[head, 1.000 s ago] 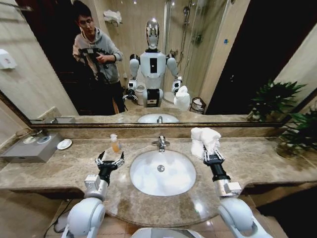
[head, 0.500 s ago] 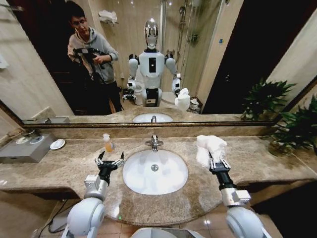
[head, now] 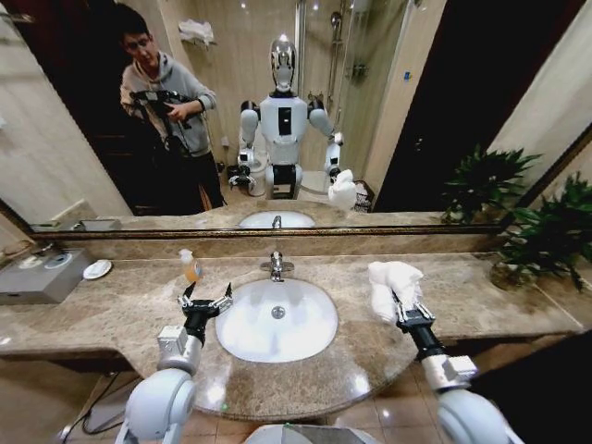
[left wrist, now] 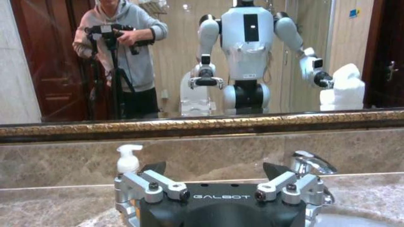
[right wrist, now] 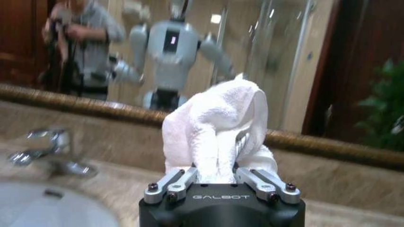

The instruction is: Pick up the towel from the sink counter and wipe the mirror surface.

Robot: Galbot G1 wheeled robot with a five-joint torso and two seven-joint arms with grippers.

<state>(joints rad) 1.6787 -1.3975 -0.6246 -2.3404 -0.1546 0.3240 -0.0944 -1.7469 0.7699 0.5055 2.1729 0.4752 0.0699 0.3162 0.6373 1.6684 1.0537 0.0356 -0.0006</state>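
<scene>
The mirror [head: 305, 111] spans the wall above my desk [head: 111, 310]. My right arm reaches forward right of the basin [head: 276, 319], its gripper [head: 404, 307] clenched on the towel [head: 390, 285], bunched upright above the desk. My left gripper [head: 205, 302] hovers released beside the basin.

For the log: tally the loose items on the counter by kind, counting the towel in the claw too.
Towel, held in the right claw: 1
Soap bottle: 1
White dish: 1
Grey box: 1
Potted plant: 1
Total: 5
</scene>
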